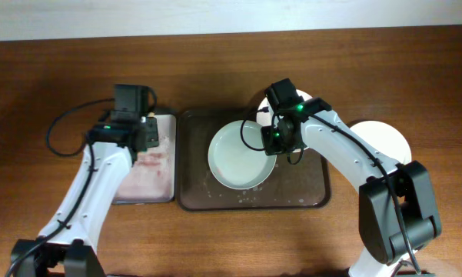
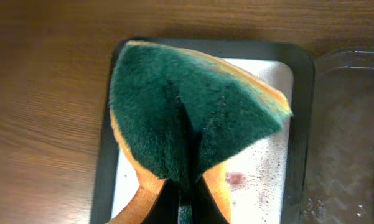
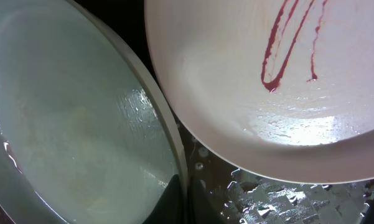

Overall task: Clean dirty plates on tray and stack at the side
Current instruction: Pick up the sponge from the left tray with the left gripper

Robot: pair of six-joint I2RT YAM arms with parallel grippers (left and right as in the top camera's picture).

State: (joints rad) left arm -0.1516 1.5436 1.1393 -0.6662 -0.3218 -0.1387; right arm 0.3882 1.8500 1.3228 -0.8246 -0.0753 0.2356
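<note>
The pale green-white plate (image 1: pixel 238 158) lies in the dark brown tray (image 1: pixel 307 188). My right gripper (image 1: pixel 277 138) is shut on its right rim. In the right wrist view the jaws (image 3: pixel 183 200) pinch the rim of this plate (image 3: pixel 68 124). Beside it is a white plate (image 3: pixel 267 93) with a red sauce squiggle, mostly hidden under my right arm in the overhead view (image 1: pixel 315 100). Another white plate (image 1: pixel 386 140) sits on the table right of the tray. My left gripper (image 1: pixel 144 132) is shut on a green and orange sponge (image 2: pixel 187 112).
The black-rimmed sponge tray (image 1: pixel 150 181), stained pink, lies left of the brown tray, under my left gripper; it also shows in the left wrist view (image 2: pixel 277 155). The brown tray's floor is wet (image 3: pixel 286 199). Bare wooden table surrounds both trays.
</note>
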